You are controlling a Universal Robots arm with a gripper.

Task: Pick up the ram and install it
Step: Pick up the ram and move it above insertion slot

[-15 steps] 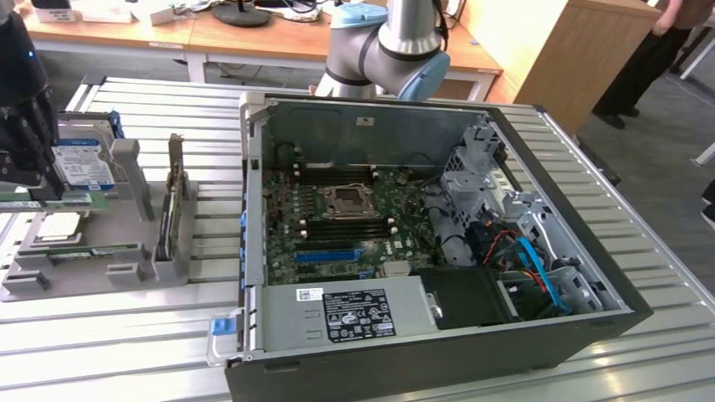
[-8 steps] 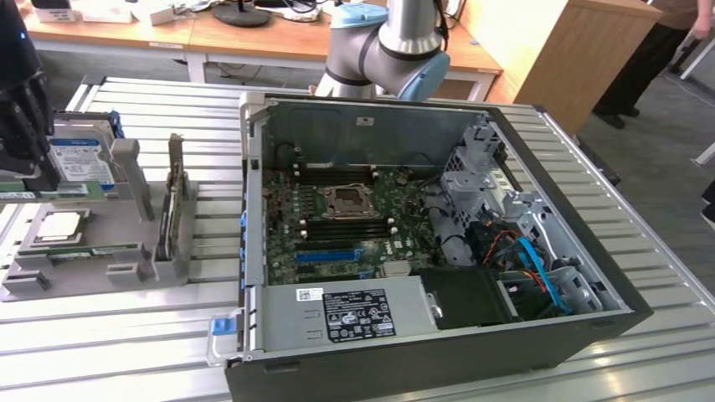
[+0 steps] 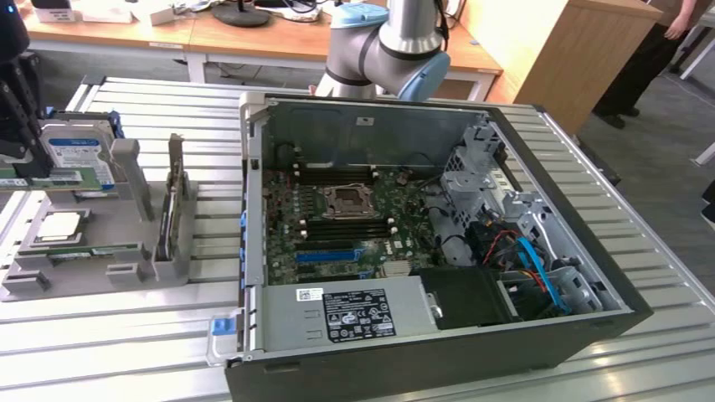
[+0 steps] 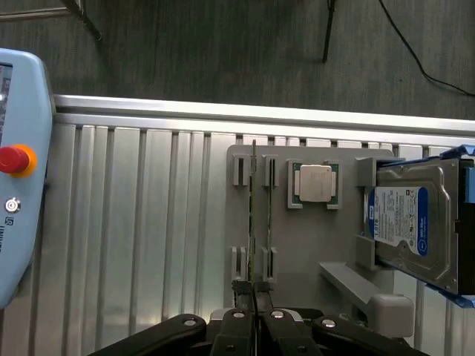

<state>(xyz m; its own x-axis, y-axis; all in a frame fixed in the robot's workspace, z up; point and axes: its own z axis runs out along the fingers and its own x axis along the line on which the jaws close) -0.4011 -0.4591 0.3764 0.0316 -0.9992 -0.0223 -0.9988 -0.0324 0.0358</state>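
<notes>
The gripper (image 4: 254,291) is seen clamped around the middle of the ram (image 4: 254,215), which is viewed edge-on as a thin line over the slotted grey holder (image 4: 312,248). It seems lifted from the slots, though this is not certain. Beyond, the square processor (image 4: 315,182) and the hard drive (image 4: 408,222) are set on the holder. The open computer case (image 3: 335,126) is placed well apart.

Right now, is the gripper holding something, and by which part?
Yes: the gripper is shut on the ram, pinching its two flat faces around the middle of its length.
</notes>
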